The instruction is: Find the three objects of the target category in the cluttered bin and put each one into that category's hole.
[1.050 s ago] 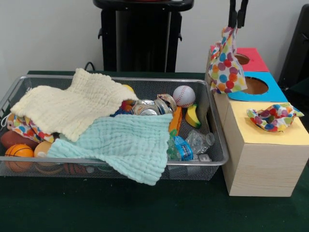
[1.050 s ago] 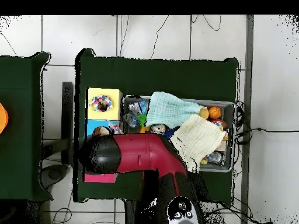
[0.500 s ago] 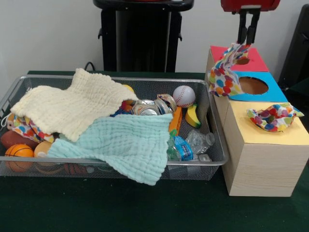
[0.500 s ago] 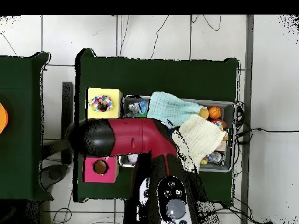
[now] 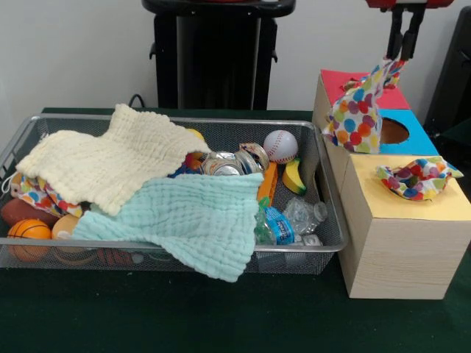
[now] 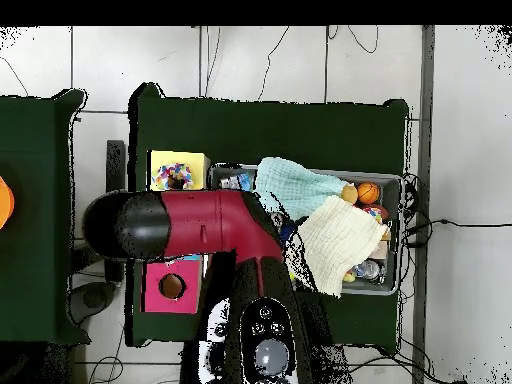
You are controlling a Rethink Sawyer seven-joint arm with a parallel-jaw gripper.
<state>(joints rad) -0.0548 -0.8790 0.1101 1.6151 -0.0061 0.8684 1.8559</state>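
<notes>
While the polka-dot cloth [image 5: 359, 103] hangs pinched at its top corner in the closed gripper [image 5: 403, 45], its body drapes over the blue panel's hole [image 5: 394, 131] and the box's [image 5: 401, 250] edge nearest the bin [image 5: 327, 213]. A matching cloth [image 5: 416, 178] already sits bunched in the yellow hole at the box's front end. We judge the risk to be release over the wrong hole: the loose tail could catch a rim or slide off toward the bin.
</notes>
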